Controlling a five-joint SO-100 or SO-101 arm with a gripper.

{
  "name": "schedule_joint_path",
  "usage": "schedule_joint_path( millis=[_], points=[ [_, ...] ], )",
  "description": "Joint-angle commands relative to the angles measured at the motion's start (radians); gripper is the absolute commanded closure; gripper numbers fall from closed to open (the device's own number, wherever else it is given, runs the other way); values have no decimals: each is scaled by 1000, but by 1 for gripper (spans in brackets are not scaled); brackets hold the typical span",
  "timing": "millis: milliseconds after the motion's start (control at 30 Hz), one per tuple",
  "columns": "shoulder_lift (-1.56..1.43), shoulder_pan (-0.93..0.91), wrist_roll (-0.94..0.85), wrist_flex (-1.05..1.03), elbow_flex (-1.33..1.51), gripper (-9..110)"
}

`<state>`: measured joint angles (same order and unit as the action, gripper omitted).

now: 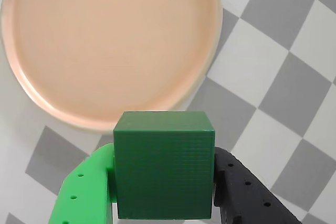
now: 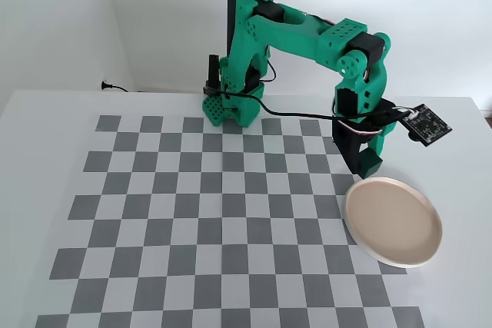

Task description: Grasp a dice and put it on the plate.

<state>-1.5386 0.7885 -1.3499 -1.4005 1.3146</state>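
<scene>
The dice point(image 1: 164, 163), a plain dark green cube, sits clamped between the two fingers of the claw point(image 1: 164, 203): in the wrist view a bright green finger presses its left face and a black finger its right, so the cube is carried, not resting on anything. The grip on opposite flat faces keeps it square and unlikely to twist.

In the fixed view the dice point(image 2: 372, 161) hangs at the claw's point(image 2: 367, 165) tip above the checkered worktop point(image 2: 192, 213), just beside the far-left edge of the plate point(image 2: 393, 222) and apparently not yet over it. The wrist view agrees: the plate's point(image 1: 113, 45) pale beige-pink inside fills the upper left of the frame beyond the cube, its near rim just past the cube's top edge.

The plate is empty, so any spot inside will do. I judge the carry as nearly done; what remains is a short reach forward over the rim, a lowering, and a release.
</scene>
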Motion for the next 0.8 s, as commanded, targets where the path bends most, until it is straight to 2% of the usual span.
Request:
schedule_joint_path(
  millis=[0,367,633,767],
  points=[
    [132,6,2,-12,-298,106],
    [667,11,15,-120,-894,106],
    [825,23,18,-80,-960,106],
    [827,29,51,-71,-962,95]
  ],
)
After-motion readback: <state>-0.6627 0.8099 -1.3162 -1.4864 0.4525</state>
